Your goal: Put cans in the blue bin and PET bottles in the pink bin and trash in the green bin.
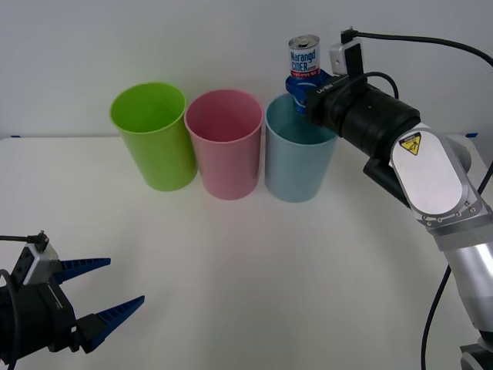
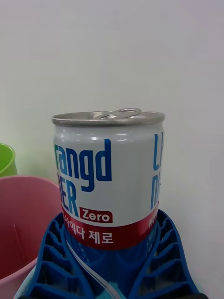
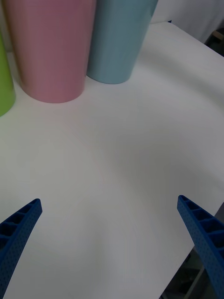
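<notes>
A small white-and-blue "Narangd CIDER" can (image 1: pixel 303 55) (image 2: pixel 108 177) with a silver top is held upright above the far rim of the blue bin (image 1: pixel 299 154) (image 3: pixel 119 39). My right gripper (image 1: pixel 306 83) (image 2: pixel 109 261) is shut on the can's lower half. The pink bin (image 1: pixel 224 142) (image 2: pixel 21 224) (image 3: pixel 51 49) stands in the middle and the green bin (image 1: pixel 154 135) (image 2: pixel 6 159) (image 3: pixel 3 81) on the left. My left gripper (image 1: pixel 104 287) (image 3: pixel 109 233) is open well above the near left of the table, holding nothing.
The three bins stand side by side, touching, at the back of the white table (image 1: pixel 246 262). A white wall rises behind them. A black cable (image 1: pixel 431 42) runs from the right wrist.
</notes>
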Robot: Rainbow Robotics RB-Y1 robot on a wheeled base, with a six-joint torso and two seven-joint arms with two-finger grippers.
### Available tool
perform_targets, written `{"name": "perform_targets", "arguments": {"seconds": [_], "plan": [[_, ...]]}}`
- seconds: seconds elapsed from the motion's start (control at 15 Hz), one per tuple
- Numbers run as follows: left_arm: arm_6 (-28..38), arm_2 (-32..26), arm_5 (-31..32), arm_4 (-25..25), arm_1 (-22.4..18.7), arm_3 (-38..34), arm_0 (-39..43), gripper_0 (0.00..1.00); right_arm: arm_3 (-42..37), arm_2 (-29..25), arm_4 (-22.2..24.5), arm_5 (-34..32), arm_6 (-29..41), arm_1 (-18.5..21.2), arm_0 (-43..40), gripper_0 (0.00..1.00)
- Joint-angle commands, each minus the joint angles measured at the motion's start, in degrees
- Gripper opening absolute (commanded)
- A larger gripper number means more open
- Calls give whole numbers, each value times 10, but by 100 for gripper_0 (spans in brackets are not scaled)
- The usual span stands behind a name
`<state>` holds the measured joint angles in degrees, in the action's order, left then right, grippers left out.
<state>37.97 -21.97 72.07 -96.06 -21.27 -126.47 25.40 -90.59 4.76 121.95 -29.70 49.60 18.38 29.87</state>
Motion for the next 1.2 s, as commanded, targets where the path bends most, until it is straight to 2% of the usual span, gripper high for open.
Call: {"name": "perform_targets", "arguments": {"seconds": [0.07, 0.53, 0.6, 0.67, 0.73, 1.2], "plan": [[0, 0, 0, 0, 0, 0, 0, 99, 8, 10, 9, 0, 2, 0, 0, 0], [0, 0, 0, 0, 0, 0, 0, 99, 17, 13, 28, -1, 5, -2, -1, 1], [0, 0, 0, 0, 0, 0, 0, 100, 16, 14, 28, -1, 5, -2, -2, 34], [0, 0, 0, 0, 0, 0, 0, 99, 16, 14, 27, -1, 5, -2, -1, 91], [0, 0, 0, 0, 0, 0, 0, 99, 16, 14, 25, -1, 5, -2, -1, 100], [0, 0, 0, 0, 0, 0, 0, 99, 16, 12, 16, -1, 3, 0, -1, 100]]}}
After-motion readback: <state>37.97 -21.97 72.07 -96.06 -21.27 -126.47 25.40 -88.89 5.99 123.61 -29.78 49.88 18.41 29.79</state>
